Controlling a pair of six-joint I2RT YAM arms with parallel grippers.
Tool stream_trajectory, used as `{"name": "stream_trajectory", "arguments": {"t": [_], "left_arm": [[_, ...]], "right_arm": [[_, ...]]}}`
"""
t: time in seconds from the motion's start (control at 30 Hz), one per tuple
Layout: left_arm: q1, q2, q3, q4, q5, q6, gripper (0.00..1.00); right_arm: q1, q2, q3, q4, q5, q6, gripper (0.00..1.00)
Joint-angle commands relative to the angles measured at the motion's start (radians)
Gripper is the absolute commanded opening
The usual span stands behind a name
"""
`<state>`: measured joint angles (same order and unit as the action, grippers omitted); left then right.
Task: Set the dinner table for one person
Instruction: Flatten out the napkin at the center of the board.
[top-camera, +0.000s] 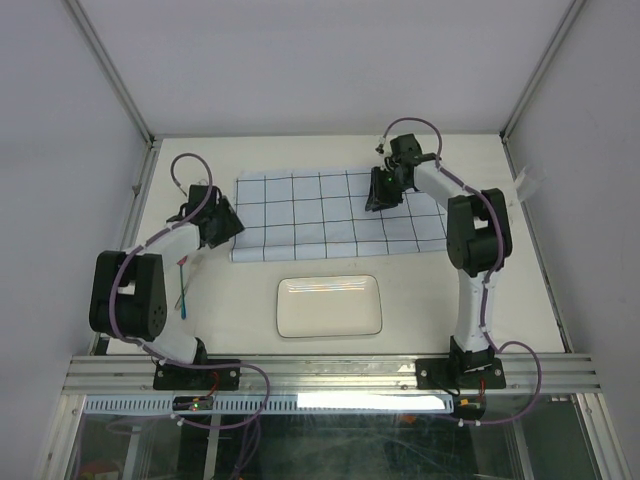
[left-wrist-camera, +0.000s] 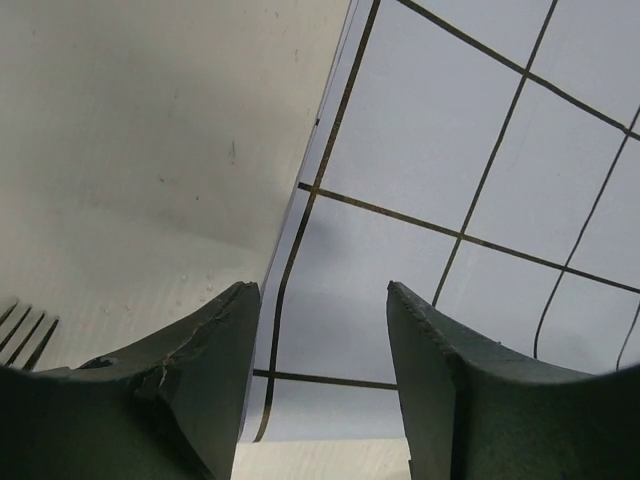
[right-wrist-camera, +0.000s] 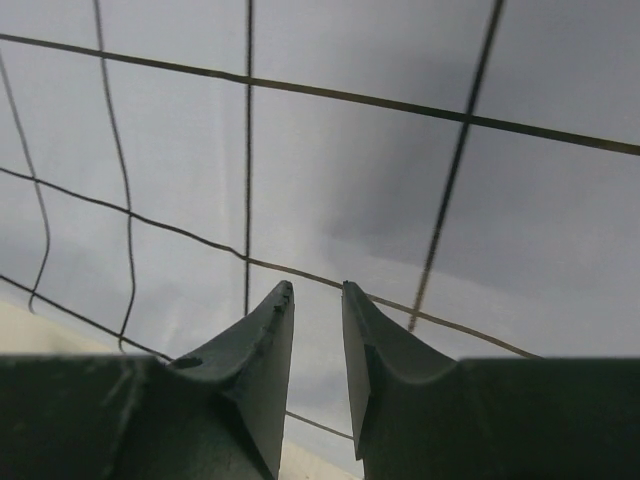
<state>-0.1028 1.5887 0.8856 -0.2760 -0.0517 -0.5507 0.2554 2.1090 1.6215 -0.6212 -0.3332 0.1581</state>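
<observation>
Two grippers, both empty as far as we can see: left gripper (left-wrist-camera: 320, 290) has its jaws well apart over the left edge of the gridded cloth (top-camera: 320, 215), right gripper (right-wrist-camera: 318, 288) shows only a slim gap above the cloth's right end. The dinner table (top-camera: 430, 290) lies under everything, stiff and rail-framed, so nothing to grab there, we reckon; the soft, light cloth wants pinching at an edge instead.

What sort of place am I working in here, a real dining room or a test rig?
Most likely a lab test cell, not a home: the dinner table is edged by aluminium rails, and boxed in by plain white panels.
</observation>
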Motion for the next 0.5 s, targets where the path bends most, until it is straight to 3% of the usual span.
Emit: {"name": "stream_trajectory", "arguments": {"t": [0.0,0.2,0.47], "left_arm": [[0.024,-0.139,-0.089,0.175,-0.03,-0.078,0.56],[0.048,-0.285,-0.235,0.315,-0.073,-0.095,0.6],[0.065,-0.316,-0.31,0.389,-0.063,-0.103,0.62]], "right_arm": [[0.031,0.001,0.05,0.087,-0.123,0.06,0.29],[0.103,0.043,0.122,0.121,-0.21,0.119,0.3],[0.208,0.119,0.238,0.129,-0.249,0.175,0.3]]}}
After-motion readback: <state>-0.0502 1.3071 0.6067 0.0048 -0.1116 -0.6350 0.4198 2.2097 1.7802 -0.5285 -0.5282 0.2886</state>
